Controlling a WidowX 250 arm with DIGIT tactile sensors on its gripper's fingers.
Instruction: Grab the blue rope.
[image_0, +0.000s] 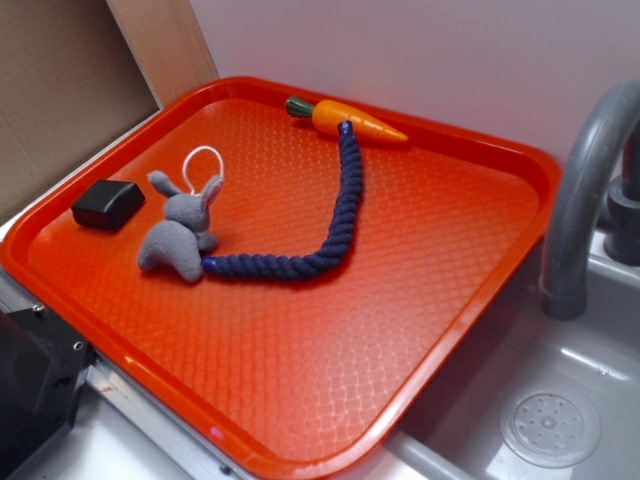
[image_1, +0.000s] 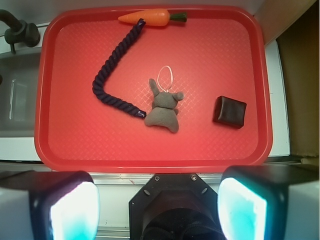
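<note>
Across the orange-red plastic tray (image_1: 260, 75), the thick navy twisted rope (image_1: 107, 75) is curving.
Its ends are touching the toy carrot (image_1: 145, 17) and grey plush bunny (image_1: 162, 110); the fingers (image_1: 70, 210) are gaping wide, holding nothing.

Blue rope (image_0: 335, 225): navy, twisted, curved, flat on tray.

Contents of one orange-red tray (image_0: 480, 300), counted by kind. Ropes: one, the blue rope (image_0: 335, 235), curving from the far edge toward the tray's middle. Toy carrots: one, the carrot (image_0: 350, 118), lying along the far edge. Plush animals: one, the grey bunny (image_0: 180, 232), with a single white loop (image_0: 203, 158). Dark blocks: one, the black block (image_0: 107, 203), near the left edge. Four loose objects in total.
</note>
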